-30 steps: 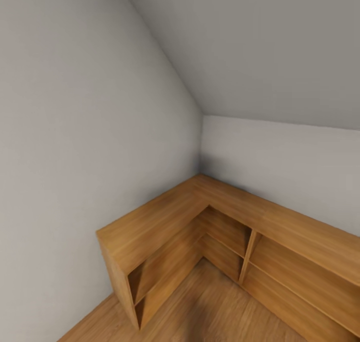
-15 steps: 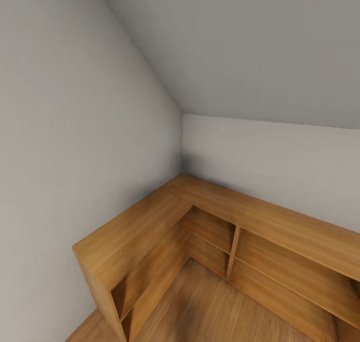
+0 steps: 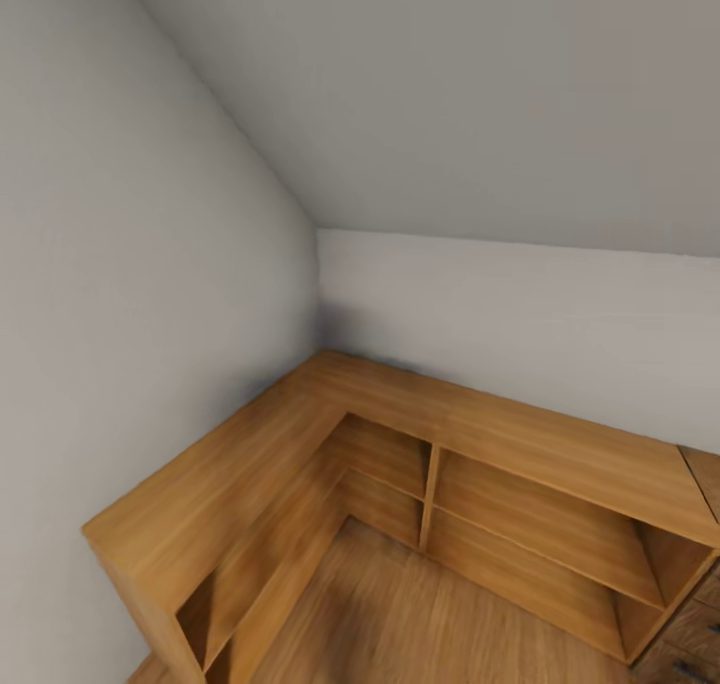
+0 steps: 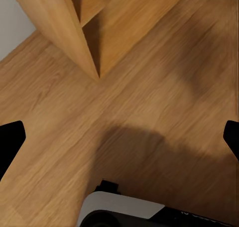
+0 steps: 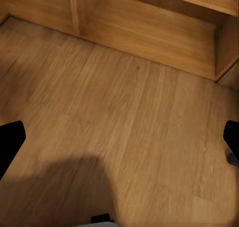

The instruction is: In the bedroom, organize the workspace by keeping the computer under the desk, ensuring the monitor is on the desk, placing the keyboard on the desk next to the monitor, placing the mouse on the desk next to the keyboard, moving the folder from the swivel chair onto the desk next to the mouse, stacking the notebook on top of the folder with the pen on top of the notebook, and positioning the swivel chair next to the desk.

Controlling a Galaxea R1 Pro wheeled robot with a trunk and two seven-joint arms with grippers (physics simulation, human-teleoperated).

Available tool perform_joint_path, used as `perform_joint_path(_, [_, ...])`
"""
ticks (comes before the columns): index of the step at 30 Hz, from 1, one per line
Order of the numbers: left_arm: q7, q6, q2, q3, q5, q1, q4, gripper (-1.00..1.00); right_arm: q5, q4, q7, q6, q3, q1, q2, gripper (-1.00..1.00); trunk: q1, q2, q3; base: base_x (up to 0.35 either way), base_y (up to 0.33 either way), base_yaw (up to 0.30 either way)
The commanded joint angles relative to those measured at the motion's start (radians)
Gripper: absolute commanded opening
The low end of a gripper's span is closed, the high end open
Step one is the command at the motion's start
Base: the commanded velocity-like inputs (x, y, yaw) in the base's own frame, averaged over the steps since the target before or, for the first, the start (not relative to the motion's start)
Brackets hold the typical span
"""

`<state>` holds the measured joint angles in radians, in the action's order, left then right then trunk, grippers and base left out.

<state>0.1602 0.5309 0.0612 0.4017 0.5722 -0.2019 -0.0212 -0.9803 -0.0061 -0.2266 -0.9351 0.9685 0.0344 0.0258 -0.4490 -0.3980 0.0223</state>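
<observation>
My left gripper (image 4: 119, 137) hangs open over a wooden plank floor (image 4: 149, 87), its black fingertips (image 4: 10, 142) far apart and nothing between them. My right gripper (image 5: 119, 137) is open too, above the same floor (image 5: 124, 112), with its black fingertips (image 5: 10, 142) spread wide and empty. In the head view an L-shaped low wooden shelf unit (image 3: 480, 434) fills a corner under a sloped grey ceiling.
The shelf unit's near end (image 4: 74, 33) stands close to my left gripper, and its open lower compartments (image 5: 159, 33) lie ahead of my right gripper. A wooden drawer unit (image 3: 695, 629) adjoins the shelf at the right. Grey walls (image 3: 120, 314) close the corner. My white base (image 4: 119, 209) shows below.
The head view has turned right: the shelf corner slid left in the picture, and the shelf's right end and the drawer unit came into sight. Nothing itself has moved.
</observation>
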Motion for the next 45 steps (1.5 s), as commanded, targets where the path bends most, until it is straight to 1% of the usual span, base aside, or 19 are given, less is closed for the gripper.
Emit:
perform_joint_path(1, [0.008,0.002,0.000,0.009,0.002,-0.001,0.000,1.00,0.000,0.000,-0.010,-0.001,0.008,0.001,0.000,1.00,-0.001,-0.002,0.002,0.218,0.034,-0.292])
perform_joint_path(23, [0.007,0.001,0.000,0.008,0.002,-0.001,0.000,1.00,0.000,0.000,-0.010,-0.001,0.009,0.001,0.000,1.00,-0.001,-0.002,0.002,0.309,0.005,-0.288])
perform_joint_path(45, [0.009,-0.001,0.000,0.008,0.002,-0.001,0.000,1.00,0.000,0.000,-0.008,0.000,0.008,0.001,0.000,1.00,-0.001,-0.002,0.002,0.016,0.000,-0.287])
